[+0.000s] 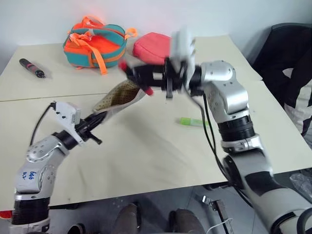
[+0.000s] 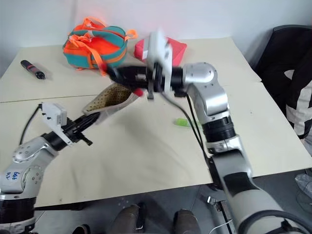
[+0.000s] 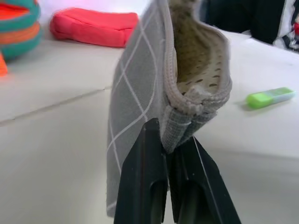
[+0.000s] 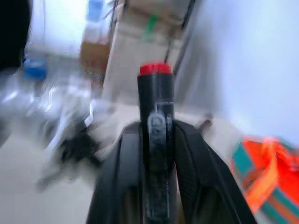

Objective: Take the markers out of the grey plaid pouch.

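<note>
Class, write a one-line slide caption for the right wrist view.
Right gripper clamps the dark marker with a red end between its fingers, teal-orange bag behind.

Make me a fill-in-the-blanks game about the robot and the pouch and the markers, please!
1. The left gripper pinches one end of the grey plaid ____.
2. The right gripper holds a dark marker with a ____ end.
3. The light green marker lies on the ____.
4. The pink pouch sits beside the teal-orange ____.

Missing words: pouch, red, table, bag
</note>
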Available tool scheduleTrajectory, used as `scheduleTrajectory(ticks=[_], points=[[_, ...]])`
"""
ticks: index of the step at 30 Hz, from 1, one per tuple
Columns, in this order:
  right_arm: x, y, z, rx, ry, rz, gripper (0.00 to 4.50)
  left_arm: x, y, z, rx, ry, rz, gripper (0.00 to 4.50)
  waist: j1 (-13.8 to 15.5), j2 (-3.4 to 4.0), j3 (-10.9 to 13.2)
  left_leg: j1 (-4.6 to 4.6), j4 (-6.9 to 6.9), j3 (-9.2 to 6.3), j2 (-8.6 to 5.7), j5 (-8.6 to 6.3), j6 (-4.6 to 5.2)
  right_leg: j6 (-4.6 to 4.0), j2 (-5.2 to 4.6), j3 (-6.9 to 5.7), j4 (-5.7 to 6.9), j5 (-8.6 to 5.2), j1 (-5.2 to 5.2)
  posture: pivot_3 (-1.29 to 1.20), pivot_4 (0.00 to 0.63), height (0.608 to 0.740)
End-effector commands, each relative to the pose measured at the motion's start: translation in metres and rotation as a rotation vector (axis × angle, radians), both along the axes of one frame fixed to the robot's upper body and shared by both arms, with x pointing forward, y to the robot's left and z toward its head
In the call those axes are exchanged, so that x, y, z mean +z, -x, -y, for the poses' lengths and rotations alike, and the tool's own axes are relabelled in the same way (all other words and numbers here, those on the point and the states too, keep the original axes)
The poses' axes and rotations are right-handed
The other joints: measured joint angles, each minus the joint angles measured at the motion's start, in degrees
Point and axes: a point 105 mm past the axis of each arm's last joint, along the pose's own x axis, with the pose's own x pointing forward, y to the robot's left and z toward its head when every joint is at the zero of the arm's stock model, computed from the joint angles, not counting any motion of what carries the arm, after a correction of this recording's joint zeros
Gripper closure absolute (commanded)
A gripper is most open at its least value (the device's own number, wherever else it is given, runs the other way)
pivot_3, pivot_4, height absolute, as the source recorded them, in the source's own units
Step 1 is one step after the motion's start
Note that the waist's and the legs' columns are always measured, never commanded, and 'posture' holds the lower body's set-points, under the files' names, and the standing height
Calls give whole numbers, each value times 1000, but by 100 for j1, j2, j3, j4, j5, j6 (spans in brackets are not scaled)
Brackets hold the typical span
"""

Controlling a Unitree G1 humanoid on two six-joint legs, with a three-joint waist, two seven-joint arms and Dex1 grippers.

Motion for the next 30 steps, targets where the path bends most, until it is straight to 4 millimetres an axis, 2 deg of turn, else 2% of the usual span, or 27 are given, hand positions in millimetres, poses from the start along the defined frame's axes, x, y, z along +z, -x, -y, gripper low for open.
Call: scheduleTrajectory(ticks=[1,5,8,9,14,15,16,21,25,26,30], points=[[-50,-12,21,-55,255,85,3944,12,4,-13,67,-278,113,4500,1,5,5,-1,-2,5,-3,0,1,0,-1,1,1,0,-3,0,150,740],[-68,-18,29,-90,331,119,3944,4,3,-6,79,-442,156,4500,-25,33,23,-4,-6,44,-4,1,13,4,-8,9,1,1,-22,0,150,740],[-100,-15,28,-103,402,125,3944,-29,6,12,30,-445,103,4500,-28,28,19,3,-6,48,14,-3,5,2,-8,6,3,2,-22,0,150,740],[-105,-15,26,-117,400,125,3944,-37,7,14,28,-429,86,4500,-23,26,18,12,-6,51,16,-6,1,2,-12,4,7,2,-20,0,150,740],[-101,-19,23,-170,335,55,3944,-45,8,9,56,-346,50,4500,-7,22,16,3,4,50,25,-6,0,-2,-11,-4,11,4,-25,0,150,740],[-100,-18,22,-170,316,40,3594,-45,8,9,57,-332,45,3971,-7,22,16,6,8,50,25,-6,0,-3,-12,-6,12,5,-21,0,150,740],[-97,-19,20,-174,297,49,3221,-43,8,9,61,-312,47,3828,-8,22,16,7,8,50,25,-6,1,-4,-14,-6,12,6,-18,0,150,740],[-95,-18,19,-186,265,10,1570,-38,11,14,43,-250,64,2279,-3,22,17,8,8,45,25,-7,2,-5,-15,-11,11,6,-15,0,150,740],[-88,-14,17,-170,204,-30,198,-27,23,30,-55,-28,56,1014,-2,22,16,4,11,42,22,-8,5,-5,-17,-16,11,6,-14,0,150,740],[-82,-12,15,-164,160,-49,169,-24,27,32,-69,19,54,730,-1,22,16,4,11,42,23,-8,5,-5,-17,-16,9,6,-12,0,150,740],[-62,-12,18,-185,-6,-149,169,-13,40,35,-94,125,55,730,-10,22,16,5,15,32,24,-8,5,-5,-16,-24,7,7,-1,0,150,740]])
